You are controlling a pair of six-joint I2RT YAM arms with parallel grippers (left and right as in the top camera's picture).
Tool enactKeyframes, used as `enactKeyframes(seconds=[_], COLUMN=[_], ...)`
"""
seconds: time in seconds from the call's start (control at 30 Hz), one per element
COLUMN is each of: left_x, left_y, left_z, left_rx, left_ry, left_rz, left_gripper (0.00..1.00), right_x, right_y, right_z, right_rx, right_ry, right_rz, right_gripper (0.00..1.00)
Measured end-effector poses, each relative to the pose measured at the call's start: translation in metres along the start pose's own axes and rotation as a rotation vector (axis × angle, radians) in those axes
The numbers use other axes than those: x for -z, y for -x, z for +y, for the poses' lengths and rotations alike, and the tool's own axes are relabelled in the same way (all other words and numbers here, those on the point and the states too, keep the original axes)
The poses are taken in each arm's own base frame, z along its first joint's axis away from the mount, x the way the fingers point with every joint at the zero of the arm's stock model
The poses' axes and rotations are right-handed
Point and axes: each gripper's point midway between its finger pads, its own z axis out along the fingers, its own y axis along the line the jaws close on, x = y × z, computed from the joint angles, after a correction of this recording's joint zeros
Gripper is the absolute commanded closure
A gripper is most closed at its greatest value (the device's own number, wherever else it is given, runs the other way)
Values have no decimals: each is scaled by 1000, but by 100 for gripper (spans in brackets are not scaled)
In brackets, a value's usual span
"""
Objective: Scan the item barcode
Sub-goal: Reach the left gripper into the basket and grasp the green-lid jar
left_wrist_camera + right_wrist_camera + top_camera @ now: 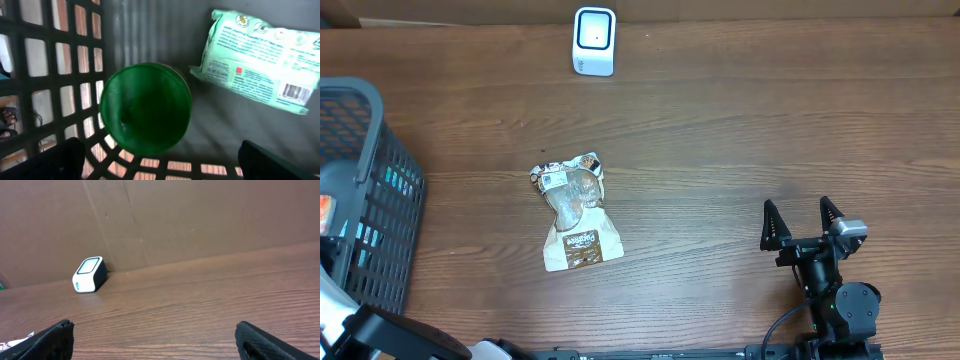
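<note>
Right gripper [796,204] stood released, lower right; left gripper [160,150] gaped over basket [367,140].
Snack pouch [578,212] lay flat, left of centre: likely light, soft, crinkly; pinching an edge seam appeared best.

One brown wooden desk [740,140] carries one white box-shaped barcode scanner [594,41] and one brown-and-white crinkled snack pouch [578,212]. One dark grey plastic lattice basket [382,215] stands at its left edge. The left wrist view shows two things inside it: one round green plastic lid [145,107] and one pale green printed packet [257,60]. Two black robot hands are in view: the left hand [161,157] and the right hand [803,218].
</note>
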Motion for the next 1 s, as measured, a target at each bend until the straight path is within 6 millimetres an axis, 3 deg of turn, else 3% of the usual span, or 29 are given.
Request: enactKeyframes(seconds=[0.73, 1.0], left_x=[-43, -55], left_y=[-8, -8], left_z=[16, 14], left_rx=[14, 7], left_ry=[102, 114], left_rz=[75, 92], left_gripper=[1, 38], right_x=[0, 0], right_y=[0, 0], right_z=[0, 0], right_rx=[0, 1], right_ry=[0, 0], right_rz=[0, 0], right_gripper=[0, 0])
